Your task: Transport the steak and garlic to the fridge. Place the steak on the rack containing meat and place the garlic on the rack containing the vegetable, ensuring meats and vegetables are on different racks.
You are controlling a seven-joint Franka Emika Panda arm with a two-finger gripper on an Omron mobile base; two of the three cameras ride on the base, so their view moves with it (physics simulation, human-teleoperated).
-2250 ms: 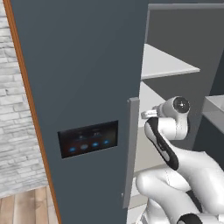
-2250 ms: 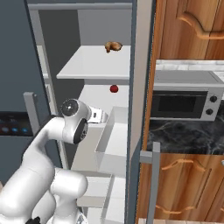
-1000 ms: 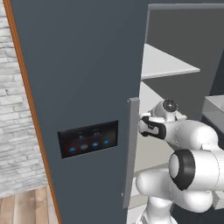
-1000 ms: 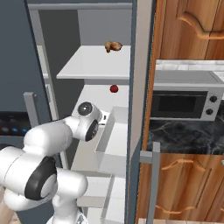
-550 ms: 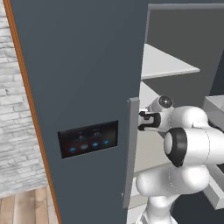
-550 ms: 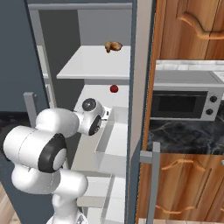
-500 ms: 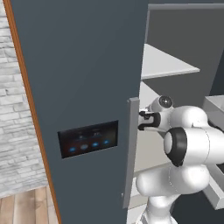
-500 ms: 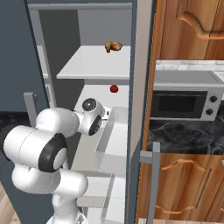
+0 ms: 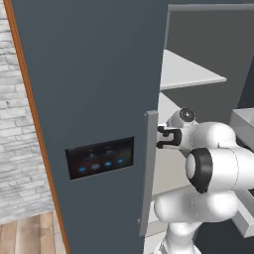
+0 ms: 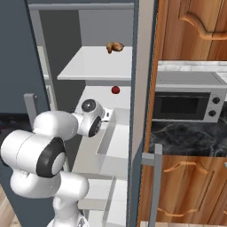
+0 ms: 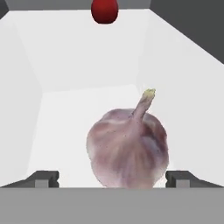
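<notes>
Simulated kitchen, seen past an open slate-grey fridge (image 9: pixel 94 74). Nearest in the left base view: fridge door with a black panel (image 9: pixel 100 158) lit by blue dots and a long grey handle (image 9: pixel 147 171) down its edge; white brick wall (image 9: pixel 17 149) and wood floor (image 9: pixel 30 233) at the left. White arm bent in front of the open compartment, wrist reaching in over a white shelf (image 10: pixel 95 150), just beside a white bin (image 10: pixel 116 148) at the shelf's right edge. End effector (image 11: pixel 112 178) spread, both dark fingertips (image 11: pixel 43 178) well apart at the bottom of the hand view, not pinching anything. Garlic (image 11: pixel 127 149) between them: pale whitish-pink bulb with purple streaks, stem tilted up and to the right, sitting near the front edge of the white shelf; cannot tell whether either fingertip touches it. Further back on the same shelf, near its rear edge, a small round red item (image 11: pixel 104 10), also seen as a red dot (image 10: pixel 115 90) in the right base view. Above, an upper white shelf (image 10: pixel 95 64) carrying a brown lumpy item (image 10: pixel 115 47) near its back right corner. Right of the fridge: wooden cabinet doors (image 10: pixel 195 31), a steel oven (image 10: pixel 186 103) beneath them, dark marbled tabletop (image 10: pixel 190 142) below that.
</notes>
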